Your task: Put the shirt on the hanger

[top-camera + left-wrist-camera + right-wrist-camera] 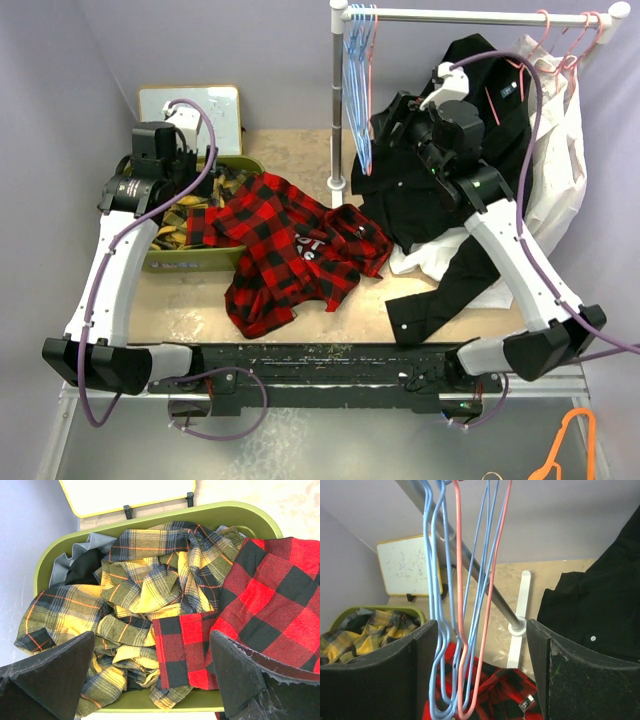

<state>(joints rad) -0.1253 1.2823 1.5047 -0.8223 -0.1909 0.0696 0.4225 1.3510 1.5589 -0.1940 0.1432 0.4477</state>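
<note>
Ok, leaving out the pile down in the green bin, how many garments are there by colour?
Red-and-black check shirt: 1
Black shirt: 1
White garment: 1
Total: 3

I can't read the white lettering (311, 246) on the shirt (270, 255): it is too small from above. In the right wrist view the hanger (459, 605) runs off the top edge, hook unseen. The black shirt (503, 150) hides the far right corner of the bench (300, 150).

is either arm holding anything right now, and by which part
Nothing is held. Left gripper jaws open above the bin; right gripper jaws open, facing the hanger.
</note>
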